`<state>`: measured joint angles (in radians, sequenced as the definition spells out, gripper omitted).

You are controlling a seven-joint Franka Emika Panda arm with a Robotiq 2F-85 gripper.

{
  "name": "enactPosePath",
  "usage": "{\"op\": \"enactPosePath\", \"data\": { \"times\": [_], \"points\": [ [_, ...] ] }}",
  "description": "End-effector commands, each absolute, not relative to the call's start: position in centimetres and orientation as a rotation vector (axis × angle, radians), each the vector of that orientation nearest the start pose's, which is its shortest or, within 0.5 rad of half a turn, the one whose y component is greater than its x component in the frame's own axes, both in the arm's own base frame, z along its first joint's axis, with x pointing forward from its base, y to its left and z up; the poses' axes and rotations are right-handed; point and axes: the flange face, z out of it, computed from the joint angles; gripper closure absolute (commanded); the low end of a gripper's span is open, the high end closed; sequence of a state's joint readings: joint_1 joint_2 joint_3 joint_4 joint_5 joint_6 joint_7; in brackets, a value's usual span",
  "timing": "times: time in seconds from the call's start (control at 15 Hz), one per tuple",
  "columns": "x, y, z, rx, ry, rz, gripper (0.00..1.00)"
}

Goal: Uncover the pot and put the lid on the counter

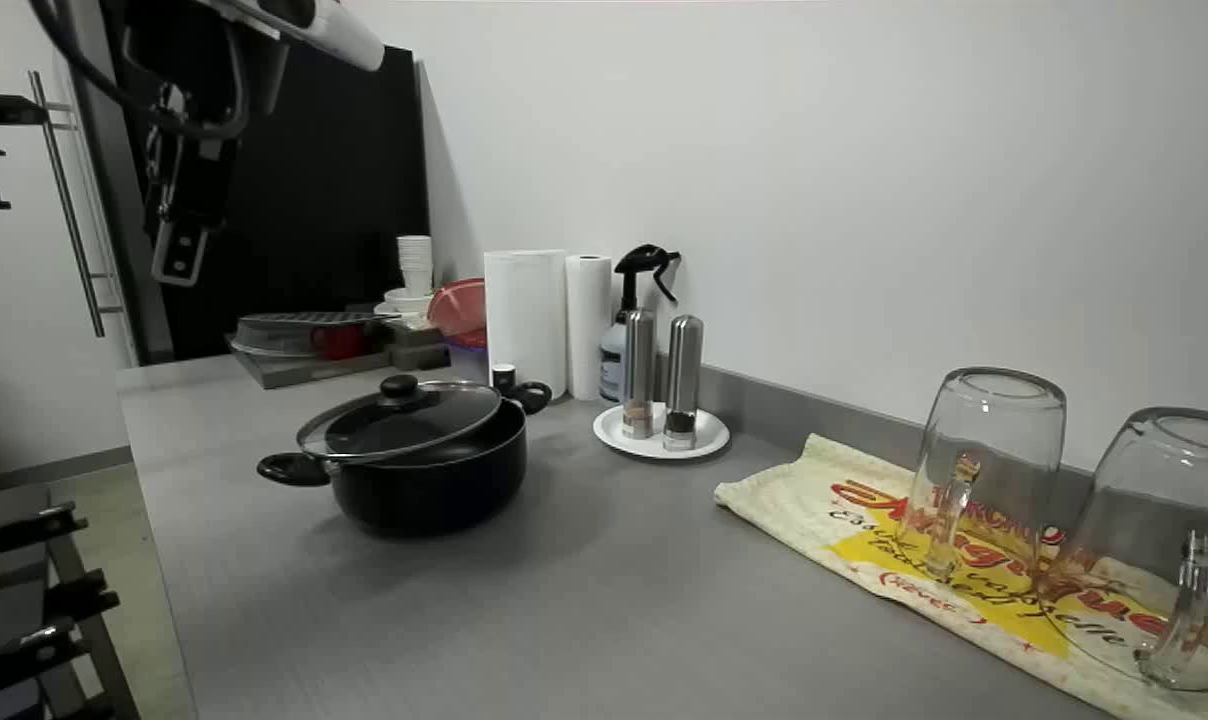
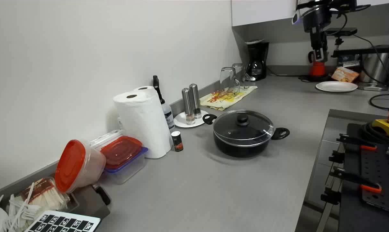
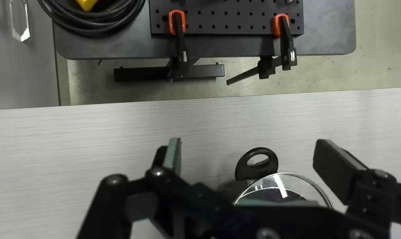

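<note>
Matte grey counter (image 1: 644, 600) spreads around the black cooking pot (image 1: 429, 500) in an exterior view; the glass lid (image 1: 404, 428) sits askew on the pot, leaving a gap on one side. In an exterior view the lid's knob (image 2: 242, 118) stands free above the pot, and I judge the uncovering not yet begun. In the wrist view a pot handle (image 3: 257, 172) shows beneath my gripper (image 3: 248, 151), spread wide and holding nothing. Grasping, lifting and laying the lid beside the pot all remain.
</note>
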<state>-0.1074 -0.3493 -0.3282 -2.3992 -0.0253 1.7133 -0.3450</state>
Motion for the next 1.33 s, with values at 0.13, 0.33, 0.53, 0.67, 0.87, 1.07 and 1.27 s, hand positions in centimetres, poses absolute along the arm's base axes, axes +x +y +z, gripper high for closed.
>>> {"op": "enactPosePath", "data": {
  "times": [0.13, 0.33, 0.53, 0.67, 0.87, 1.07, 1.27],
  "points": [
    [35.9, -17.2, 41.7, -2.899, 0.064, 0.434, 0.0],
    [36.3, -16.7, 41.7, -2.905, 0.051, 0.429, 0.0],
    [37.7, -14.8, 41.5, -2.939, 0.007, 0.411, 0.0],
    [39.1, -12.8, 41.1, -2.988, -0.033, 0.37, 0.0],
    [41.8, -9.8, 40.4, -3.066, -0.038, 0.184, 0.0],
    [44.2, -7.4, 39.7, -3.093, 0.009, -0.006, 0.0],
    [45.8, -5.2, 38.8, -3.101, 0.028, -0.177, 0.0]
  ]
}}
